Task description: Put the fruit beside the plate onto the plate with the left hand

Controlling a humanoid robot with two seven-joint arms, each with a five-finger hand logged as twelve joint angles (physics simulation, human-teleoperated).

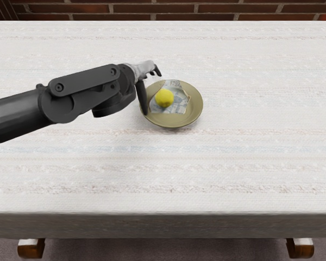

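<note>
Table [233, 163], plate [193, 111]: fruit [164, 98] just beside fingers [143, 100]

The pale table [206, 174] — faintly striped — carries an olive-green plate [193, 111] near its middle.

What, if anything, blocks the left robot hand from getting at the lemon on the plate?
Likely nothing, so yes. The left robot hand hangs open at the left rim of the plate, right beside the lemon, with no other object between them. The lemon sits exposed on the shallow plate.

The fingers [143, 100] hide part of the plate [195, 112]'s left rim.
</note>
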